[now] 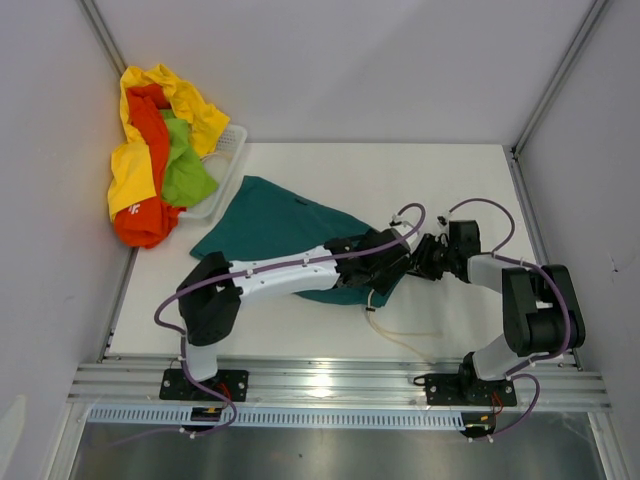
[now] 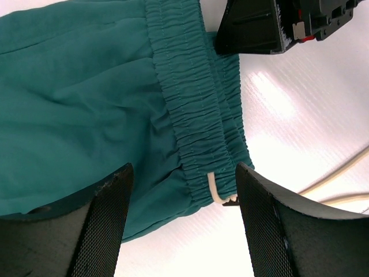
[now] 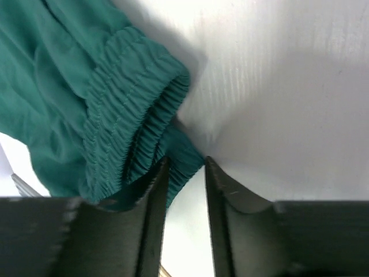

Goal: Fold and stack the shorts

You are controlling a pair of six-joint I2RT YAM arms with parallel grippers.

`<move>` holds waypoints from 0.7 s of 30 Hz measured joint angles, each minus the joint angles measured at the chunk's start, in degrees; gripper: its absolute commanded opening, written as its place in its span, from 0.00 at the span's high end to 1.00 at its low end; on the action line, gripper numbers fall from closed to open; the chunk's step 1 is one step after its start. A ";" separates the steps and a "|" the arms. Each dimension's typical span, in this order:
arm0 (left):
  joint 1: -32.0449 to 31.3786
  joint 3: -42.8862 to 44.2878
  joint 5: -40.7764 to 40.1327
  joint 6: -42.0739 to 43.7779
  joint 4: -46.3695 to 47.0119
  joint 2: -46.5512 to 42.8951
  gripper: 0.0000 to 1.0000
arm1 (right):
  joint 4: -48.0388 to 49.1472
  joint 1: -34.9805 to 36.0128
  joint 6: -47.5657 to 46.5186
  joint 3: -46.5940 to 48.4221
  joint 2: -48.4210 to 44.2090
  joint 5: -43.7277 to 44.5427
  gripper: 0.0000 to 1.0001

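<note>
Dark teal cloth shorts [image 1: 270, 215]: soft, matt weave, lightly creased. Their elastic waistband [image 2: 190, 98] is gathered into tight fine ribs with rows of stitching. The pale drawstring [image 2: 214, 187] is a smooth cord. The white table [image 1: 450, 190] is smooth with a slight sheen and catches glare. The left gripper [image 2: 183, 173] has matt black plastic fingers [image 2: 101, 225] with a fine grid texture on their pads. The right gripper [image 3: 186, 164] is dark and matt too, with plainer faces. In the corner lie yellow [image 1: 195, 105], orange-red [image 1: 150, 130] and lime green shorts [image 1: 185, 175], all matt cloth. The white plastic basket [image 1: 228, 150] has a latticed wall. The brushed aluminium rail [image 1: 330, 385] gleams. The purple cables [image 1: 490, 203] have a slick sheath.
</note>
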 measured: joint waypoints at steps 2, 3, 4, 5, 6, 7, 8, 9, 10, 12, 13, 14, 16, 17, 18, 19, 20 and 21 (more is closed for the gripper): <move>-0.26 0.02 -0.07 0.00 0.02 0.48 0.26 | -0.61 0.37 -0.52 0.17 0.13 0.70 0.78; -0.39 0.00 -0.07 0.00 0.00 0.74 0.26 | -1.07 0.55 -0.79 0.31 0.28 1.20 0.79; -0.52 0.02 -0.09 0.00 0.00 0.96 0.26 | -1.22 0.68 -0.85 0.39 0.46 1.29 0.82; -0.68 0.02 -0.11 0.02 0.00 1.11 0.26 | -1.49 0.83 -0.98 0.50 0.48 1.60 0.86; -0.83 0.04 -0.22 0.02 -0.02 1.27 0.26 | -1.66 0.94 -1.18 0.57 0.48 1.77 0.89; -1.03 0.15 -0.26 0.02 -0.11 1.42 0.25 | -1.95 0.98 -1.29 0.63 0.50 1.90 0.93; -1.25 0.42 -0.37 0.02 -0.26 1.62 0.25 | -2.12 1.03 -1.31 0.72 0.50 2.05 0.95; -1.44 0.74 -0.48 0.02 -0.50 1.81 0.25 | -2.23 1.03 -1.29 0.79 0.50 2.10 0.96; -1.70 1.20 -0.68 0.02 -0.74 2.16 0.25 | -2.45 1.07 -1.29 0.92 0.50 2.10 0.98; -2.29 1.99 -1.29 0.00 -0.96 2.93 0.25 | -2.64 1.11 -1.27 1.07 0.50 2.12 1.00; -2.64 2.32 -1.70 -0.04 -1.09 3.37 0.25 | -2.73 1.16 -1.29 1.11 0.50 2.16 1.00; -2.97 2.64 -2.08 -0.07 -1.36 3.89 0.24 | -2.86 1.20 -1.27 1.18 0.50 2.19 1.00; -3.69 3.43 -2.95 -0.15 -2.21 5.11 0.24 | -2.99 1.31 -1.27 1.29 0.50 2.29 1.00; -3.98 3.91 -3.28 -0.28 -2.71 5.70 0.24 | -2.99 1.36 -1.27 1.29 0.50 2.29 1.00; -4.42 4.74 -3.85 -0.50 -3.45 6.60 0.24 | -3.02 1.36 -1.27 1.29 0.48 2.29 1.00; -4.79 5.44 -4.33 -0.57 -3.96 7.30 0.24 | -3.02 1.38 -1.25 1.29 0.48 2.29 1.00; -5.25 6.40 -5.07 -0.68 -4.66 8.26 0.23 | -3.02 1.40 -1.25 1.29 0.48 2.29 1.00; -5.68 7.48 -5.73 -0.94 -5.46 9.29 0.23 | -3.02 1.42 -1.25 1.29 0.48 2.29 1.00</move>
